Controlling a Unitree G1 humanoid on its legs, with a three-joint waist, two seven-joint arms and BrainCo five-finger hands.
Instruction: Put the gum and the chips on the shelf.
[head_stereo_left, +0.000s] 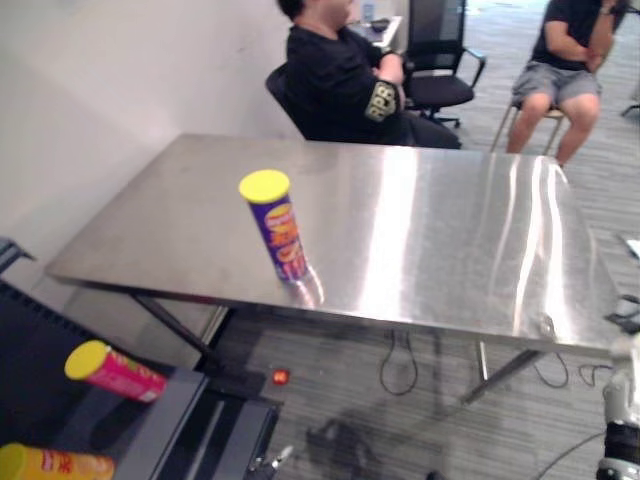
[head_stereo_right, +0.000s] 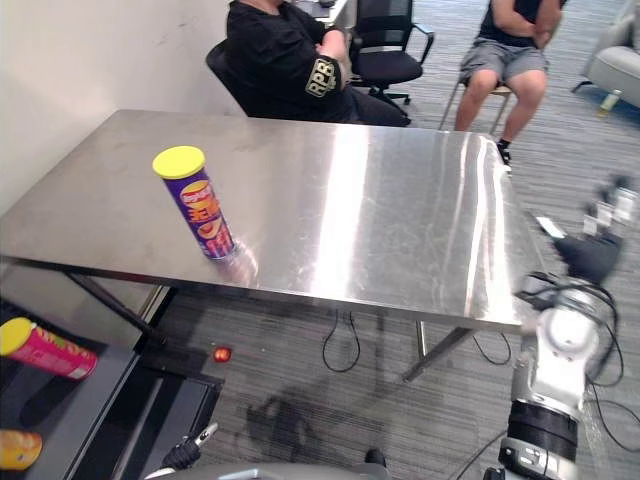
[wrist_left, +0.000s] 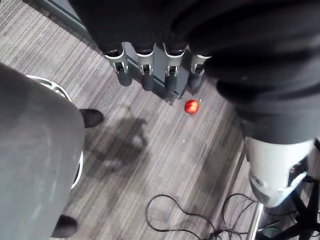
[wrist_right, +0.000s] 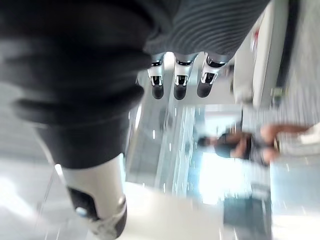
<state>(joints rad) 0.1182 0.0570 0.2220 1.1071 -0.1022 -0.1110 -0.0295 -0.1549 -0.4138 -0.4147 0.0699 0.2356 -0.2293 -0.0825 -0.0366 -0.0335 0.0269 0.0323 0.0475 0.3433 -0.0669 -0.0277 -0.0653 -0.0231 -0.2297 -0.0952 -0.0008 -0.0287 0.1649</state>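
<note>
A purple chips can (head_stereo_left: 277, 225) with a yellow lid stands on the steel table (head_stereo_left: 440, 240), near its front edge on the left half. A small red round thing (wrist_left: 191, 106) lies on the carpet under the table's front edge; I cannot tell what it is. To the lower left is the dark shelf (head_stereo_left: 165, 420). My left hand (wrist_left: 150, 67) hangs low over the carpet above the red thing, fingers relaxed and holding nothing. My right hand (head_stereo_right: 592, 252) is raised off the table's right end, fingers (wrist_right: 180, 82) straight and empty.
On the shelf stand a pink can (head_stereo_left: 112, 371) with a yellow lid and an orange can (head_stereo_left: 50, 465). One person (head_stereo_left: 345, 80) sits at the table's far edge. Another person (head_stereo_left: 565, 70) sits further right, with a black office chair (head_stereo_left: 440, 60) between them. A wall runs along the left.
</note>
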